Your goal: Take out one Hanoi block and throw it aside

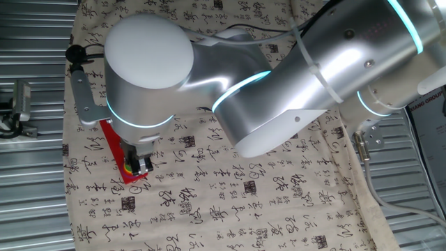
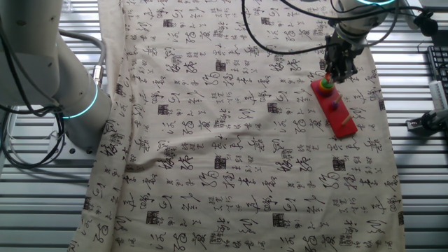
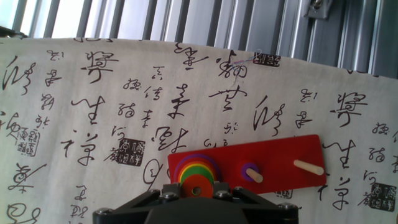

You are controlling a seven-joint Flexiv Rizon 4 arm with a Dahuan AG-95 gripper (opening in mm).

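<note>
One red board [image 3: 273, 163], three pegs (one bare), one disc stack [image 3: 196, 173]

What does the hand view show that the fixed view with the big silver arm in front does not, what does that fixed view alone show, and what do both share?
Only the hand view shows the whole red peg board: the stack of rings with the Hanoi block on top, a purple ring on the middle peg and a bare wooden peg.

Only the fixed view shows the silver arm, which hides much of the board, and the pincer from outside.

Both show the board on the calligraphy cloth, with the pincer over the stack end.
</note>
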